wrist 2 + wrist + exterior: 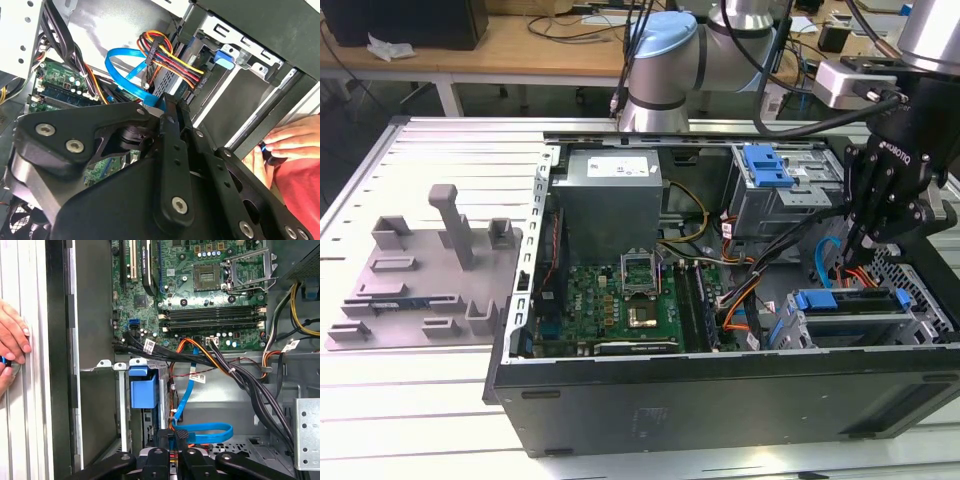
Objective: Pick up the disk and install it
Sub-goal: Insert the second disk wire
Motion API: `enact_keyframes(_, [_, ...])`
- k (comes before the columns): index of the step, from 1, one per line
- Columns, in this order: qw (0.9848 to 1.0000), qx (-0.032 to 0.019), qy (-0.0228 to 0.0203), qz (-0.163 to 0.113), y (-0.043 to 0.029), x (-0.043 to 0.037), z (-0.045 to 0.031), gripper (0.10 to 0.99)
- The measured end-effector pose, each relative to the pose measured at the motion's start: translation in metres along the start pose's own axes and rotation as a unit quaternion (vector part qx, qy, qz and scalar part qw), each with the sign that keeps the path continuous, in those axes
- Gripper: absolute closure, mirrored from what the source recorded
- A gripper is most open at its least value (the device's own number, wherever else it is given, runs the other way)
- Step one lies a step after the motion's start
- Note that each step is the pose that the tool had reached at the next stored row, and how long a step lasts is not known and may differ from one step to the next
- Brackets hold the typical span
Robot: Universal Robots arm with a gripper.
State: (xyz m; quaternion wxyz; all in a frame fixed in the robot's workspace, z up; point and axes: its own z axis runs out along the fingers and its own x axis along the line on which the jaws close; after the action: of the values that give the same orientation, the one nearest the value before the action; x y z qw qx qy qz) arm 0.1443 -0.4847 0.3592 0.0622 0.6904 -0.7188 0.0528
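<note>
The disk (850, 300), edged in blue, lies in the drive cage at the front of the open computer case, at the exterior view's right. Its blue frame end (142, 390) stands between the cage's metal walls in the first wrist view. My black gripper (865, 238) hangs just above that cage, with its fingers (170, 112) close together. A blue flat cable (205, 430) loops in front of the tips, and its black plug (181, 434) sits right at them. I cannot tell whether the plug is held. Red, yellow and black power wires (170, 60) run to the cage.
A person's hand (12, 340) is beyond the case's outer edge, close to the cage, and a red sleeve (300, 190) shows beside it. Inside the case are the green mainboard (620, 295), a grey power supply (610, 195) and an upper bay with a blue latch (765, 165). A grey fixture plate (420, 275) lies at the left.
</note>
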Motion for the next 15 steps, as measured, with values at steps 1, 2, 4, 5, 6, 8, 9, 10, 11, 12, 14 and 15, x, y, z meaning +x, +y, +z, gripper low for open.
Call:
enact_keyframes(1, [1.0000, 0.0000, -0.0024, 0.000, -0.0001, 0.0016, 0.0001, 0.925])
enact_keyframes(2, [1.0000, 0.0000, -0.0036, 0.000, -0.0001, 0.0026, 0.0003, 0.925])
enact_keyframes(4, [1.0000, 0.0001, -0.0079, 0.000, -0.0002, 0.0055, 0.0007, 0.925])
enact_keyframes(5, [0.9999, 0.0003, -0.0113, 0.000, -0.0003, 0.0066, 0.0010, 0.925])
enact_keyframes(6, [0.9999, 0.0006, -0.0151, 0.000, -0.0003, 0.0077, 0.0011, 0.925])
enact_keyframes(8, [0.9997, 0.0009, -0.0241, 0.000, -0.0005, 0.0130, 0.0020, 0.925])
enact_keyframes(9, [0.9997, 0.0008, -0.0257, 0.000, -0.0007, 0.0160, 0.0025, 0.925])
enact_keyframes(10, [0.9996, 0.0008, -0.0269, 0.000, -0.0007, 0.0180, 0.0028, 0.925])
enact_keyframes(11, [0.9996, 0.0007, -0.0286, 0.000, -0.0008, 0.0200, 0.0031, 0.925])
enact_keyframes(12, [0.9995, 0.0006, -0.0311, 0.000, -0.0009, 0.0217, 0.0035, 0.925])
enact_keyframes(14, [0.9991, 0.0001, -0.0430, 0.000, -0.0012, 0.0275, 0.0048, 0.925])
enact_keyframes(15, [0.9987, -0.0001, -0.0511, 0.000, -0.0013, 0.0310, 0.0057, 0.925])
